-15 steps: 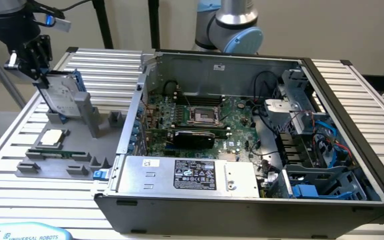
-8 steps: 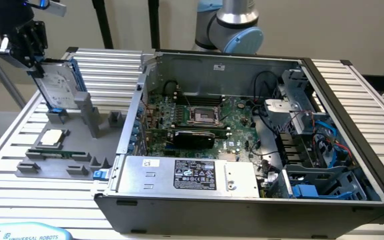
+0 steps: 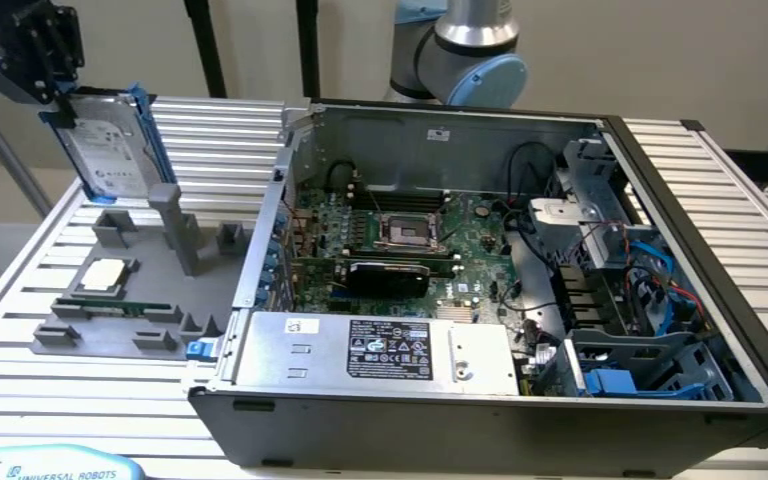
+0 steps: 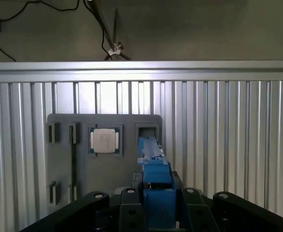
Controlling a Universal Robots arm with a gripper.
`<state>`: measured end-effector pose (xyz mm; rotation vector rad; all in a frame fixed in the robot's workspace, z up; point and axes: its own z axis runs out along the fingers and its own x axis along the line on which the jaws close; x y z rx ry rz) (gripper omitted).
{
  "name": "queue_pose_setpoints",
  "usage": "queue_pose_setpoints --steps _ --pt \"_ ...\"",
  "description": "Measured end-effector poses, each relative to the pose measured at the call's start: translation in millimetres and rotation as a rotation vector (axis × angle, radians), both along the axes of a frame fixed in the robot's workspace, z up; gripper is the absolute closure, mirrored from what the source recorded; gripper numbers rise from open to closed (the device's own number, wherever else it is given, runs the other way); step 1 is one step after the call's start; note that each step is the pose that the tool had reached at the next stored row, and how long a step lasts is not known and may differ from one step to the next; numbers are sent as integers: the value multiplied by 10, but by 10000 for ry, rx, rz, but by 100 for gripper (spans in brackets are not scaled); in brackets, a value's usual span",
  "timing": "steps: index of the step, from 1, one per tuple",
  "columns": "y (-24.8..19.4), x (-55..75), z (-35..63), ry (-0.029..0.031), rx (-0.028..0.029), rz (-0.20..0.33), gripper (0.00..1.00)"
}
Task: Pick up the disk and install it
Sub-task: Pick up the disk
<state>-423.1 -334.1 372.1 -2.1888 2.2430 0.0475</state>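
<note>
The gripper [image 3: 59,92] is clamped on the top edge of the disk [image 3: 107,145], holding it upright in the air above the gray parts tray [image 3: 111,348]. The pickup looks done. The disk is well apart from the open computer case [image 3: 491,430], so it is not yet installed.

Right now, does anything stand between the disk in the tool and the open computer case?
Nothing visible does, apart from the case's own side wall. The tool holds the disk above the gray tray, at the exterior view's left of the computer case.
</note>
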Motion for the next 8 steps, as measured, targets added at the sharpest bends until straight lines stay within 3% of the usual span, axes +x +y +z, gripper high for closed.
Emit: queue_pose_setpoints --steps 8 --pt "0 107 363 0 2 0 67"
